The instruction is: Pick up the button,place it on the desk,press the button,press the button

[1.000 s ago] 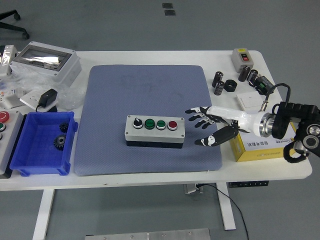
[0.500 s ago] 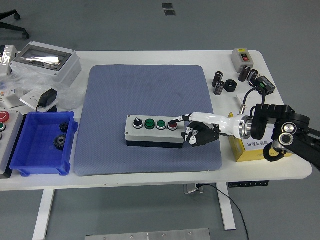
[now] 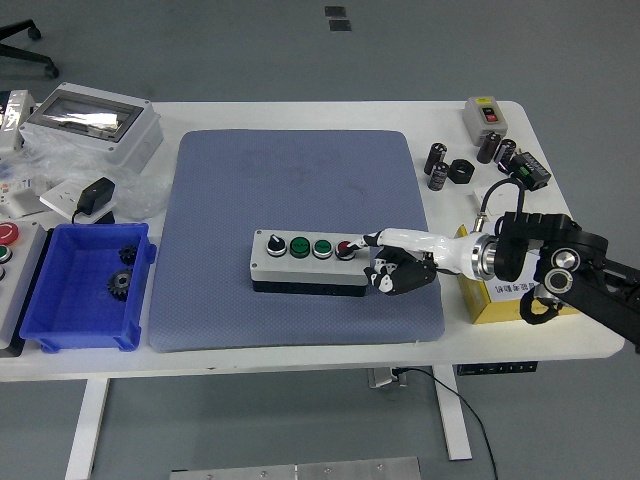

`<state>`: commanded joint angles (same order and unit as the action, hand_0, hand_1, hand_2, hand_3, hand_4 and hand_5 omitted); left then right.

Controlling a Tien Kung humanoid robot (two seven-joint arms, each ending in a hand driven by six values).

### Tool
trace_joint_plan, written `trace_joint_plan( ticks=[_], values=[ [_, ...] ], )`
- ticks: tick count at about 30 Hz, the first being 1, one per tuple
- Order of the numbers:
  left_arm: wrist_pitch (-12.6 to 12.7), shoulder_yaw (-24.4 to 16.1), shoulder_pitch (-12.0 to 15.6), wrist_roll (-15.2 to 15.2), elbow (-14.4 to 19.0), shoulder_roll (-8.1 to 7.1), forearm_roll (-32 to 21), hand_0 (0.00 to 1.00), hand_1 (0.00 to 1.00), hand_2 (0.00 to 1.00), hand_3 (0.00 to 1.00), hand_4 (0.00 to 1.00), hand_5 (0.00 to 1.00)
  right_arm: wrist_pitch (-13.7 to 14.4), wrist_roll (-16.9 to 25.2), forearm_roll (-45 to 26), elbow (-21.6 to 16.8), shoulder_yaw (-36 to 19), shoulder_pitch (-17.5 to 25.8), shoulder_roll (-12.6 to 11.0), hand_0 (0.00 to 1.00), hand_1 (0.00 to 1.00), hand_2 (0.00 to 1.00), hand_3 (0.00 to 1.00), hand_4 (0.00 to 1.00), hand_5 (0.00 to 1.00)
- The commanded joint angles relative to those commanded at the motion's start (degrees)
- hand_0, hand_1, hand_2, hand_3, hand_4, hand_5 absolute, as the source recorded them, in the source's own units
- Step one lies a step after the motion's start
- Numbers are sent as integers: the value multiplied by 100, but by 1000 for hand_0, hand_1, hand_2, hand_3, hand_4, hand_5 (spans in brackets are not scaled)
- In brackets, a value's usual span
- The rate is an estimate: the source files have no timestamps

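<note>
Grey and low, the button box [image 3: 309,262] lies at the centre of a blue-grey mat [image 3: 240,200] on the white table [image 3: 590,340]. Along its top sit a black knob at the left end, then two green buttons [image 3: 309,248], then a red button [image 3: 345,249] at the right end. The right hand [image 3: 393,262] comes in from three o'clock, its black forearm stretched level over a yellow box [image 3: 505,298] at the mat's right edge. One white finger [image 3: 385,238] points straight out toward nine o'clock, its tip on the red button. The other fingers are curled into the palm, just beside the box's right end, and hold nothing. At nine o'clock a blue bin [image 3: 85,290] holds black gears. At two o'clock stand several black cylinders [image 3: 438,165].
</note>
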<state>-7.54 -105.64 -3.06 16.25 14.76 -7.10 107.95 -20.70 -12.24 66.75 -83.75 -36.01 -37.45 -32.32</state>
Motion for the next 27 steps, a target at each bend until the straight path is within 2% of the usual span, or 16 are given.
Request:
trace_joint_plan(
  ticks=[8, 20, 27],
  values=[
    [-27, 14, 16, -15, -2, 8, -44, 667, 542, 492, 553, 271, 2, -39, -5, 15, -72, -174, 8, -27, 46, 166, 220, 901, 191, 55],
    [-109, 11, -7, -107, -21, -5, -76, 667, 543, 492, 552, 273, 2, 104, -151, 392, 248, 236, -134, 1, 42, 161, 220, 888, 208, 44],
    [-136, 18, -4, -143, -30, -8, -107, 666, 544, 491, 552, 278, 2, 130, -200, 622, 145, 293, -168, -43, 43, 160, 218, 881, 221, 37]
  ],
)
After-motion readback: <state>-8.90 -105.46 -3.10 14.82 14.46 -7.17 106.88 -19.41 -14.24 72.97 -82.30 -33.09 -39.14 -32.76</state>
